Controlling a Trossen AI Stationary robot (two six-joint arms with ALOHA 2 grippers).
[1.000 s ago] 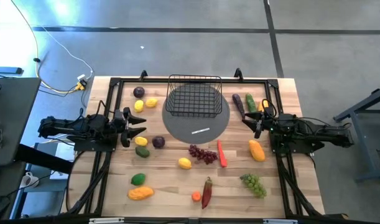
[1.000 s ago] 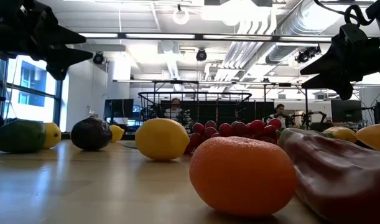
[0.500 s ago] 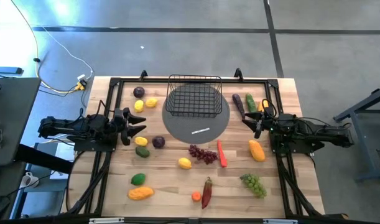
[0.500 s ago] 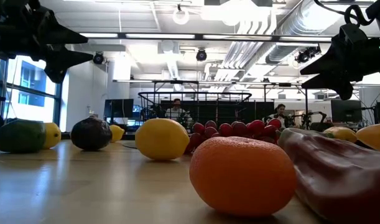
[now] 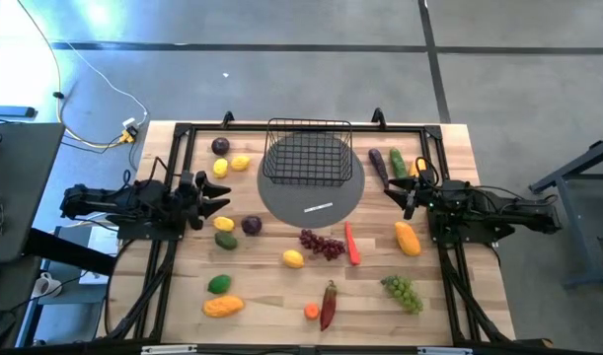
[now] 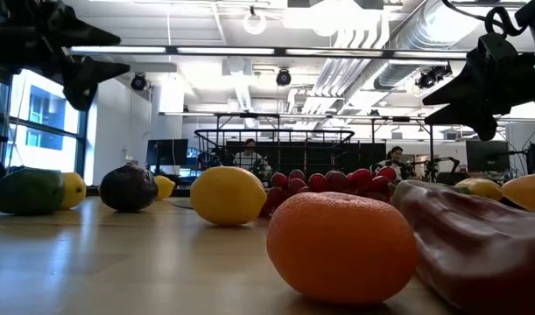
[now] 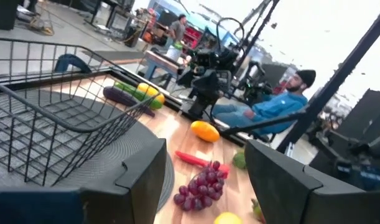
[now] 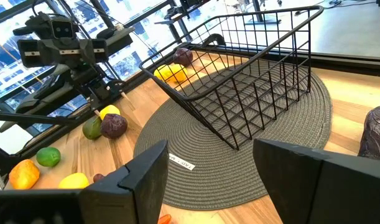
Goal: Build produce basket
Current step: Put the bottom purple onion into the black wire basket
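Between left pincer (image 5: 214, 198) and right pincer (image 5: 403, 193) stands the empty basket (image 5: 308, 154).

A robotics lab in an open industrial hall: exposed ceiling ducts (image 6: 372, 61) and strip lights run overhead, and the floor (image 5: 281, 59) is bare concrete. Beyond the wooden surface (image 5: 271, 286), a seated person (image 7: 270, 109) works among other arm rigs (image 7: 208, 68) and monitors (image 6: 171, 153).

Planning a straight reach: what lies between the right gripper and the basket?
High view: from right gripper to basket, the eggplant's near end, bare wood and grey mat.
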